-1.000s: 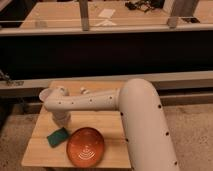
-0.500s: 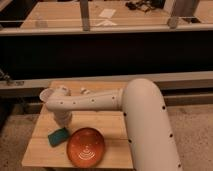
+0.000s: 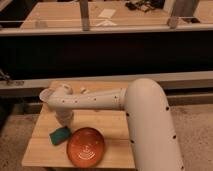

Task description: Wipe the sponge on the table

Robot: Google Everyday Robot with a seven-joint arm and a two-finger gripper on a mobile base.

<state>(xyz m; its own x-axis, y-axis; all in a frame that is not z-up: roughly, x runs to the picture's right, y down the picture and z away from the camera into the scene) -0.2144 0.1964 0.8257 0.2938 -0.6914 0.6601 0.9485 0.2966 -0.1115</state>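
Here the gripper (image 3: 64, 124) hangs low over the near left part of the table (image 3: 111, 122), pointing straight down from the end of the white arm (image 3: 95, 99). Its tip meets the far edge of the sponge (image 3: 60, 134), a small teal-green pad with rounded corners. The sponge lies flat on the wood just below the gripper and slightly to its left in the view, turned at a slant to the table's edges. Whether the gripper is clamped on the sponge, only pressing on it, or standing apart cannot be told, since the pale wrist housing hides its working end.

Just to the right of the gripper in the view, and a little nearer the camera, sits the orange plate (image 3: 86, 147). It is round, with faint lighter rings at its centre. Its rim comes close beside the sponge's right corner, and whether the two touch cannot be told.

From the gripper the arm rises to a rounded joint (image 3: 50, 95). It then stretches level to the right across the tabletop, its forearm dotted with small dark holes. There it joins a thick white column (image 3: 152, 130) that drops out of the bottom of the view. Beyond the gripper, near the table's far edge, a small pale object (image 3: 83, 91) lies just behind the forearm; what it is cannot be told.

Farther behind the gripper stands a dark-fronted wooden workbench (image 3: 55, 15) with metal rails (image 3: 115, 30), and a white sheet of paper (image 3: 106, 13) lies on its top
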